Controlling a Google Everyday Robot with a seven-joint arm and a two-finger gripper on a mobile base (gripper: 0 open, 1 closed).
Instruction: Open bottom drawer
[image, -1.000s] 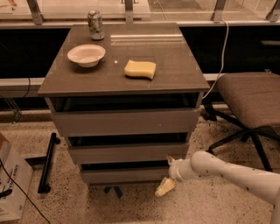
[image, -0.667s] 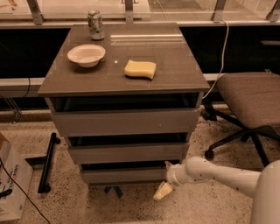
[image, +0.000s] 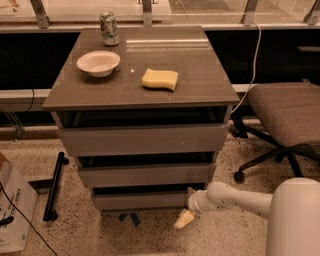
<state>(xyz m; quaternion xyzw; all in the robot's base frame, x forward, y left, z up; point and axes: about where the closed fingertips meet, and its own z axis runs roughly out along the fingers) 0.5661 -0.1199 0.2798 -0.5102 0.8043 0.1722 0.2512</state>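
Observation:
A grey-taupe cabinet has three handleless drawer fronts stacked below its top. The bottom drawer (image: 142, 200) is the slim lowest panel, just above the floor, and looks level with the fronts above it. My gripper (image: 184, 219) hangs at the end of the white arm (image: 235, 199), low at the drawer's right end, just in front of and below its lower right corner. One cream fingertip (image: 183, 220) points down-left toward the floor.
On the cabinet top (image: 200, 65) sit a white bowl (image: 98, 62), a yellow sponge (image: 160, 79) and a can (image: 108, 22). An office chair (image: 285, 115) stands to the right. A cardboard box (image: 12, 210) and a black bar (image: 54, 187) lie on the floor at left.
The arm has moved mostly down, bringing the gripper closer under the bottom drawer's right corner. The drawers have not moved.

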